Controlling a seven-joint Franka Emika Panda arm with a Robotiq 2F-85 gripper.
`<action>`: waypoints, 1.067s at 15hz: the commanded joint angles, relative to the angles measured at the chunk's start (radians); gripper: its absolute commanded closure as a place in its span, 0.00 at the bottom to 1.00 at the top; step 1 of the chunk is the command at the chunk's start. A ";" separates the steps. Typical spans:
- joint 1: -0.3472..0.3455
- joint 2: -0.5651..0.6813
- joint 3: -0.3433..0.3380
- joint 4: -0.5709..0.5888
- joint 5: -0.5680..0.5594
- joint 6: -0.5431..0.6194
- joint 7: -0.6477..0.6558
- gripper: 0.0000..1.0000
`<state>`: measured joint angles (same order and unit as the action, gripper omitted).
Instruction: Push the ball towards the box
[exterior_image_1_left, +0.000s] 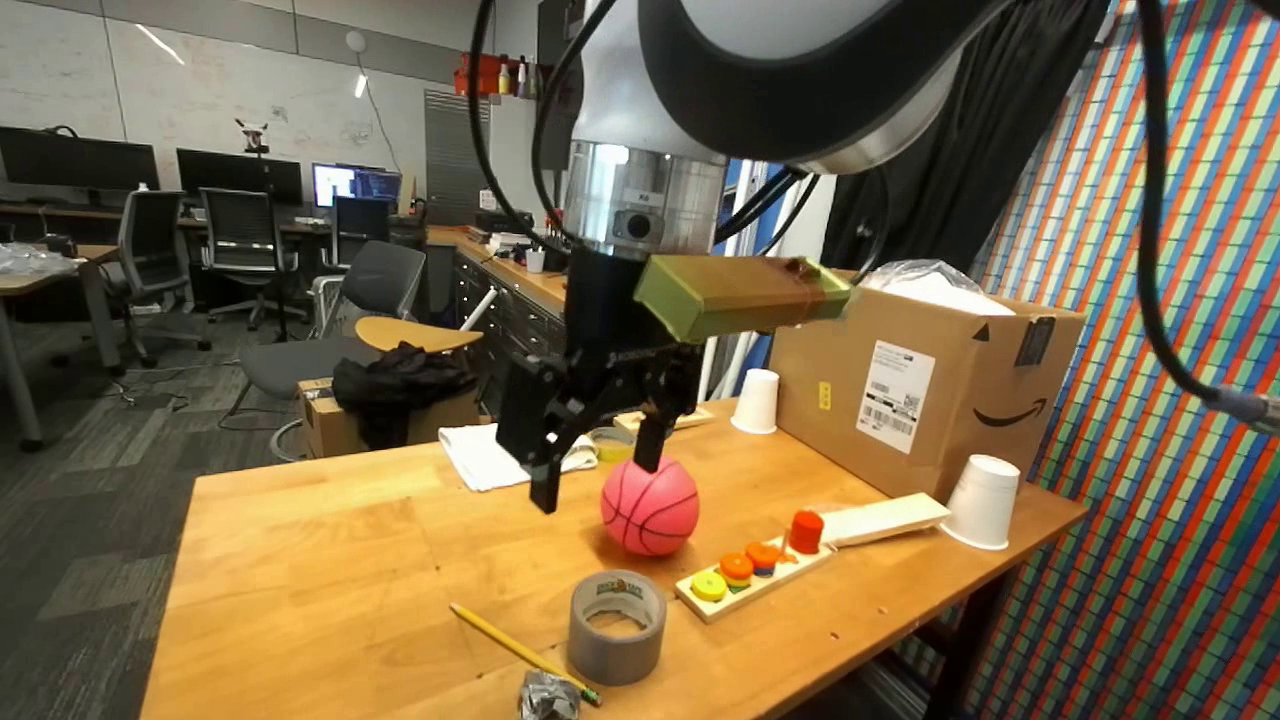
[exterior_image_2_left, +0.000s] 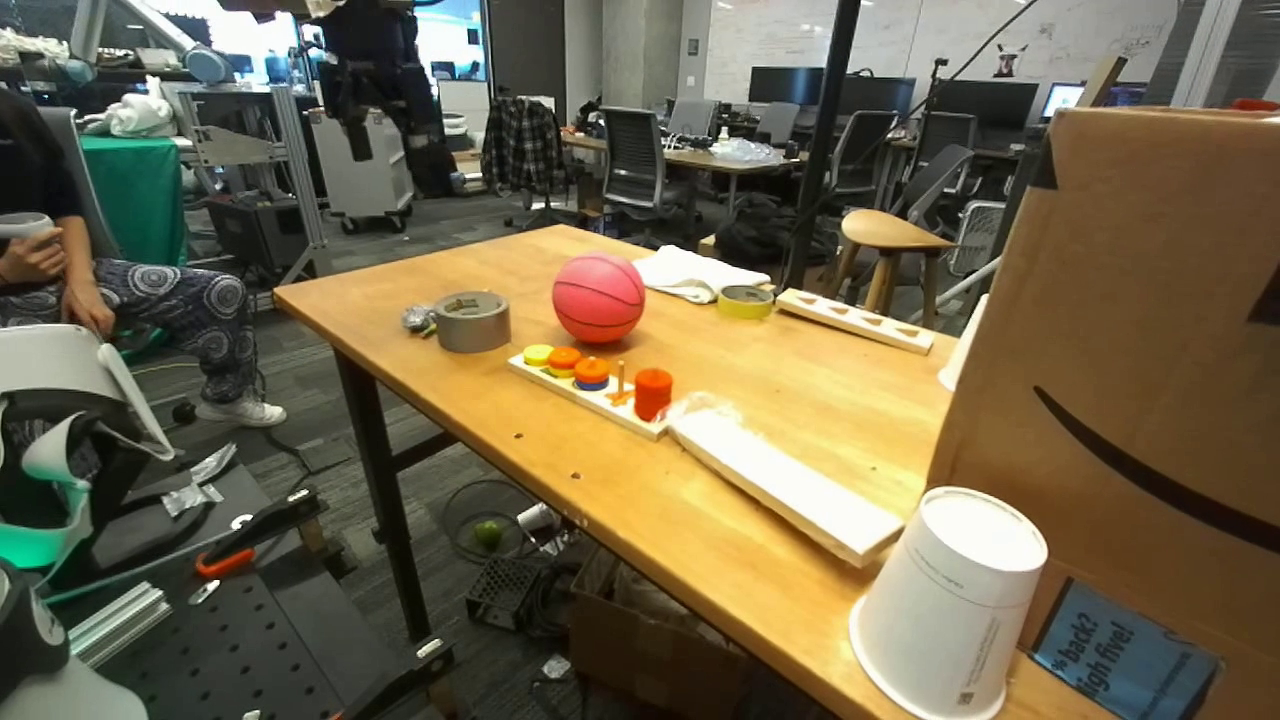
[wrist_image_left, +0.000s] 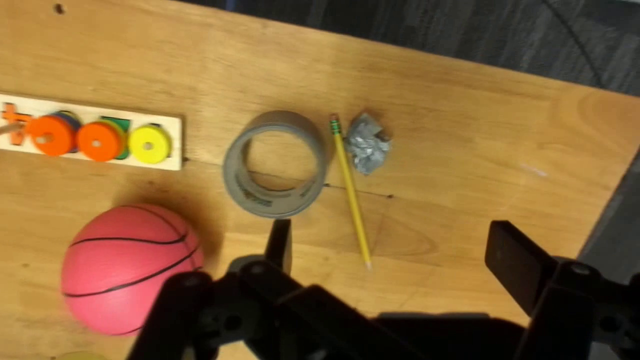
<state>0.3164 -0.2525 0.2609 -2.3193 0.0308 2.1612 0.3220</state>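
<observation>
Jaws gape empty on the black gripper (exterior_image_1_left: 597, 478); the round, dark-seamed pink ball (exterior_image_1_left: 650, 508) sits well apart from the brown cardboard box (exterior_image_1_left: 945, 387): the whole push seems left.

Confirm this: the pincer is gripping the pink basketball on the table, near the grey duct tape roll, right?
Gripping is wrong: the wrist view shows the pincer open, the pink basketball off to one side of it. The ball is on the table, near the grey duct tape roll.

The arm (exterior_image_1_left: 740, 100) holds its end effector (exterior_image_1_left: 598, 472) pointing down, 2 fingers (wrist_image_left: 520, 265) spread wide.
</observation>
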 joint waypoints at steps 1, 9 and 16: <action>0.028 0.021 0.033 -0.047 0.114 0.134 -0.094 0.00; 0.014 0.235 0.038 0.061 0.142 0.185 -0.228 0.00; -0.031 0.491 0.023 0.281 0.145 0.161 -0.314 0.00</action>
<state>0.3019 0.1287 0.2885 -2.1593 0.1525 2.3439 0.0563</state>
